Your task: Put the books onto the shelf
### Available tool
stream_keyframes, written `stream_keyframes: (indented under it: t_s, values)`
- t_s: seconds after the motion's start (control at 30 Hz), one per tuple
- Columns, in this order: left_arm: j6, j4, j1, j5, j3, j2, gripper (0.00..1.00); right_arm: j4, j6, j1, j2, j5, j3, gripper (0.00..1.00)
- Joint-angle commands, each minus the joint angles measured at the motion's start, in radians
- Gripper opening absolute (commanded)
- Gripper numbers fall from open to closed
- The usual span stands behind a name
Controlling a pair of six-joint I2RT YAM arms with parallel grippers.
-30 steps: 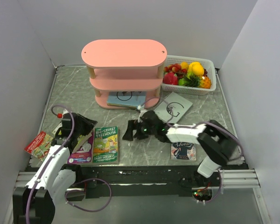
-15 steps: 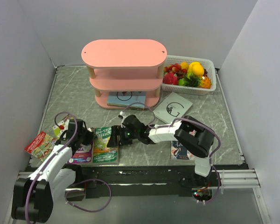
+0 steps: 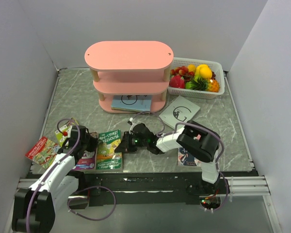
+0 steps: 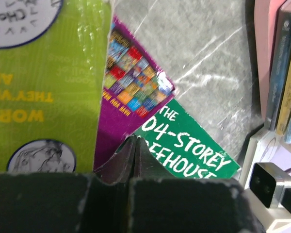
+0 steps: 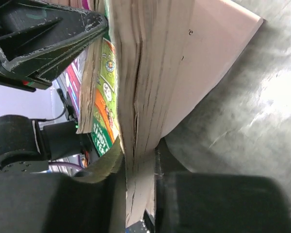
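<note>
7 books show from above: 1 light blue book on the bottom tier of the 1 pink shelf at 12 o'clock, and 6 on the table. At 8 o'clock I count 4: red book by the left edge, lime green book, purple book, Treehouse book. The grey-white book sits at 2 o'clock and the Little Women book at 4. My right gripper is clamped on the Treehouse book's right page edge. My left gripper is clenched at the purple book's corner; I cannot tell whether it pinches it. Bare marble shows at 10 and 3 o'clock.
</note>
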Motion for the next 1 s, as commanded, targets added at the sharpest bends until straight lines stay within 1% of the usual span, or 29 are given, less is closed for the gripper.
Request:
stream_keyframes:
  t_s: [0.0,0.03,0.07,0.1,0.13,0.17,0.2,0.23,0.27,0.3,0.33,0.37,0.4,0.43,0.47,0.5,0.53,0.57,0.63,0.67,0.7,0.73,0.77,0.83,0.87,0.97]
  values:
    - [0.016,-0.163,-0.005,0.003,0.032,-0.058,0.01,-0.160,-0.125,0.021,-0.185,0.011,0.001,0.00]
    - [0.024,-0.204,-0.004,0.000,0.054,-0.079,0.02,-0.226,-0.143,0.018,-0.261,-0.009,0.006,0.00]
    - [0.030,-0.224,-0.005,-0.008,0.077,-0.122,0.06,-0.289,-0.165,0.015,-0.298,-0.026,0.012,0.00]
    - [0.047,-0.243,-0.005,-0.017,0.129,-0.141,0.08,-0.415,-0.207,0.011,-0.335,-0.044,0.027,0.00]
    - [0.056,-0.266,-0.005,-0.023,0.159,-0.159,0.12,-0.467,-0.226,0.004,-0.407,-0.085,0.030,0.00]
    - [0.067,-0.305,-0.005,-0.026,0.190,-0.194,0.16,-0.519,-0.246,-0.008,-0.444,-0.098,0.035,0.00]
    - [0.096,-0.324,-0.005,-0.026,0.248,-0.208,0.22,-0.629,-0.281,-0.016,-0.514,-0.108,0.044,0.00]
    - [0.116,-0.335,-0.004,-0.023,0.275,-0.219,0.26,-0.666,-0.298,-0.023,-0.550,-0.122,0.049,0.00]
    - [0.140,-0.342,-0.004,-0.006,0.314,-0.240,0.36,-0.712,-0.312,-0.045,-0.581,-0.151,0.062,0.00]
    - [0.195,-0.339,-0.002,0.021,0.328,-0.248,0.44,-0.780,-0.333,-0.061,-0.628,-0.176,0.075,0.00]
    - [0.222,-0.335,-0.002,0.102,0.341,-0.262,0.54,-0.800,-0.338,-0.083,-0.648,-0.210,0.084,0.00]
    - [0.245,-0.326,-0.002,0.150,0.350,-0.270,0.69,-0.806,-0.340,-0.123,-0.670,-0.293,0.092,0.00]
    - [0.277,-0.298,-0.002,0.197,0.348,-0.282,0.75,-0.806,-0.338,-0.146,-0.705,-0.331,0.096,0.00]
    - [0.288,-0.272,-0.002,0.319,0.344,-0.308,0.80,-0.805,-0.338,-0.164,-0.719,-0.381,0.099,0.00]
    - [0.297,-0.249,-0.002,0.369,0.327,-0.320,0.85,-0.800,-0.337,-0.181,-0.731,-0.459,0.104,0.00]
    - [0.305,-0.206,-0.002,0.417,0.318,-0.331,0.86,-0.788,-0.323,-0.209,-0.754,-0.498,0.101,0.00]
    - [0.308,-0.168,-0.004,0.527,0.303,-0.345,0.86,-0.770,-0.320,-0.215,-0.765,-0.529,0.098,0.00]
    - [0.303,-0.130,-0.004,0.582,0.267,-0.351,0.87,-0.779,-0.323,-0.223,-0.771,-0.552,0.109,0.00]
    - [0.274,-0.035,-0.005,0.639,0.240,-0.374,0.88,-0.803,-0.358,-0.227,-0.780,-0.610,0.122,0.00]
    - [0.262,0.007,-0.005,0.703,0.215,-0.380,0.89,-0.815,-0.363,-0.227,-0.783,-0.627,0.130,0.00]
    - [0.238,0.042,-0.005,0.728,0.206,-0.385,0.89,-0.819,-0.364,-0.227,-0.789,-0.650,0.130,0.00]
    - [0.219,0.132,-0.005,0.760,0.197,-0.391,0.89,-0.820,-0.364,-0.227,-0.794,-0.659,0.129,0.00]
    - [0.199,0.179,-0.005,0.812,0.174,-0.393,0.90,-0.825,-0.364,-0.227,-0.799,-0.665,0.126,0.00]
    - [0.149,0.251,-0.005,0.847,0.157,-0.394,0.90,-0.849,-0.377,-0.226,-0.797,-0.675,0.130,0.00]
    - [0.136,0.313,-0.007,0.857,0.143,-0.394,0.90,-0.860,-0.381,-0.226,-0.796,-0.675,0.139,0.00]
    - [0.098,0.400,-0.007,0.900,0.122,-0.400,0.90,-0.897,-0.397,-0.229,-0.785,-0.670,0.155,0.00]
